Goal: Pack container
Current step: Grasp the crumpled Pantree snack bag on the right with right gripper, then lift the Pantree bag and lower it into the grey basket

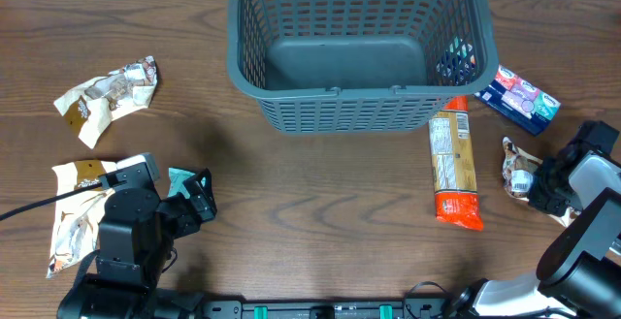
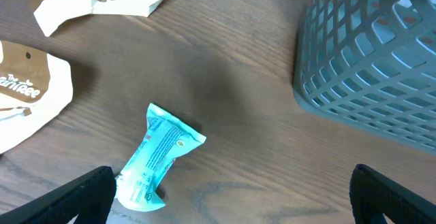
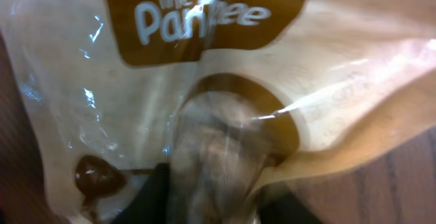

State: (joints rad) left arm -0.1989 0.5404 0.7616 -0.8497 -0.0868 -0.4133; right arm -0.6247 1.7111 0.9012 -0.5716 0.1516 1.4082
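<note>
The dark grey slotted container [image 1: 340,101] stands at the back middle, and its corner shows in the left wrist view [image 2: 368,54]. My left gripper [image 1: 194,195] is open, its fingers wide apart [image 2: 231,183], high over the table with a small teal packet [image 2: 157,156] lying beside its left finger [image 1: 180,180]. My right gripper [image 1: 539,181] is at the right edge, shut on a cream and brown snack packet [image 1: 517,169]. That packet fills the right wrist view [image 3: 218,81], pinched between the fingers [image 3: 214,197].
A long orange packet [image 1: 454,169] lies right of the container, with a blue and purple packet [image 1: 522,98] behind it. Two cream packets lie at the left [image 1: 107,96] [image 1: 78,212]. Something blue and orange shows through the container's right wall [image 1: 456,62].
</note>
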